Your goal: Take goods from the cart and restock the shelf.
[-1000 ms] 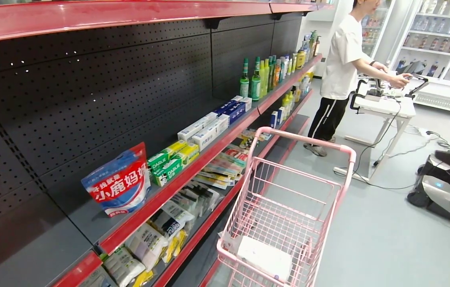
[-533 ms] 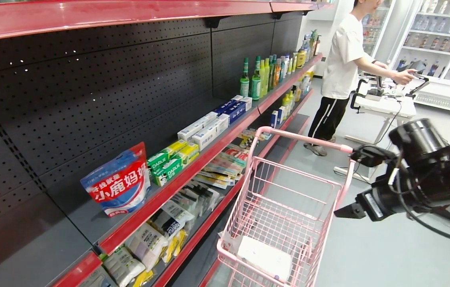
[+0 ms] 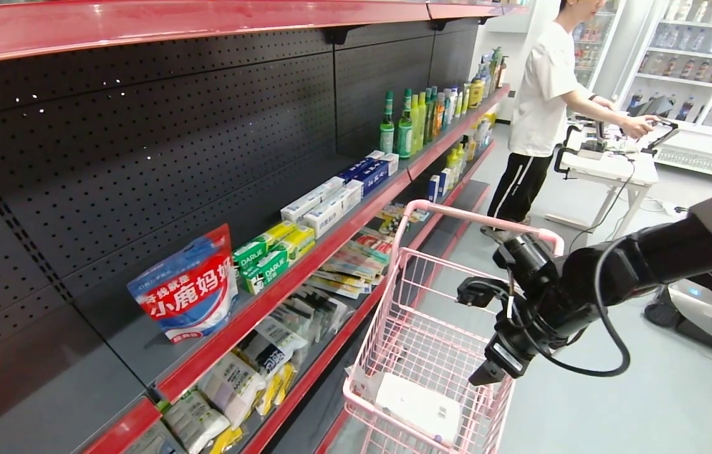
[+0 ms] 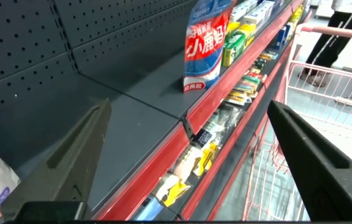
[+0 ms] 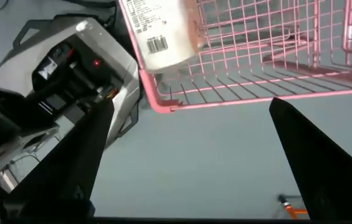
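Both released: left pincer [image 4: 189,104] by the shelf [image 4: 132,106], right pincer [image 5: 191,101] beside the cart [image 3: 475,218], its white pack [image 5: 163,31] partly cropped.

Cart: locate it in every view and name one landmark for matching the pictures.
Head view: cart at lower centre, in the aisle beside the shelf.
Left wrist view: its pink handle and wire side, on the aisle side of the shelf.
Right wrist view: its rim corner and wire bottom, above the grey floor.
Landmark: the white pack lying in it, head view and right wrist view.
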### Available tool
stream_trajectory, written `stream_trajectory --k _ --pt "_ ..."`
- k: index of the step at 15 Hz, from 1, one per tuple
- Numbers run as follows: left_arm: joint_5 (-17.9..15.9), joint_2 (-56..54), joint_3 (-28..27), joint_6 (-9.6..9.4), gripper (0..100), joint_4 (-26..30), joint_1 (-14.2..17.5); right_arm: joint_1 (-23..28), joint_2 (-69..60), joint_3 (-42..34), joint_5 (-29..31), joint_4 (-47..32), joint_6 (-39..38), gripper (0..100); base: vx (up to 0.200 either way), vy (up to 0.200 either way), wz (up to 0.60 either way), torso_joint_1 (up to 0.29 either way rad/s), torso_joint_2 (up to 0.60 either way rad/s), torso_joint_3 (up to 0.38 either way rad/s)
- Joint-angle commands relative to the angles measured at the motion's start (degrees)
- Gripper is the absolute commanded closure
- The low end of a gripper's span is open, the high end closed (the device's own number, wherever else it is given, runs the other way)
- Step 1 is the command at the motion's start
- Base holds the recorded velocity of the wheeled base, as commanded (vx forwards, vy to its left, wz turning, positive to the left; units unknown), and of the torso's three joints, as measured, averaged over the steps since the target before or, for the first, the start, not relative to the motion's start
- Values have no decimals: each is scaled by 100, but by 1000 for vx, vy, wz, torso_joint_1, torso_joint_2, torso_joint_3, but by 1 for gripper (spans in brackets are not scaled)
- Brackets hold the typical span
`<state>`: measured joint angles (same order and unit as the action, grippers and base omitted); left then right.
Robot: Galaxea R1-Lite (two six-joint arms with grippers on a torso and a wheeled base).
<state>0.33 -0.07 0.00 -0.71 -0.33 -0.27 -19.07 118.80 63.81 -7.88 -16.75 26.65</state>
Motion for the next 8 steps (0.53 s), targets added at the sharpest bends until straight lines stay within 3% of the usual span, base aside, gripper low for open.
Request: stream_trajectory --k 1,8 --pt "2 7 0 0 0 -2 0 -97 566 290 5 -4 95 0 0 0 0 -80 178 105" --pt "2 7 0 0 0 -2 0 -379 1093 993 5 -56 156 0 0 0 0 -79 175 91"
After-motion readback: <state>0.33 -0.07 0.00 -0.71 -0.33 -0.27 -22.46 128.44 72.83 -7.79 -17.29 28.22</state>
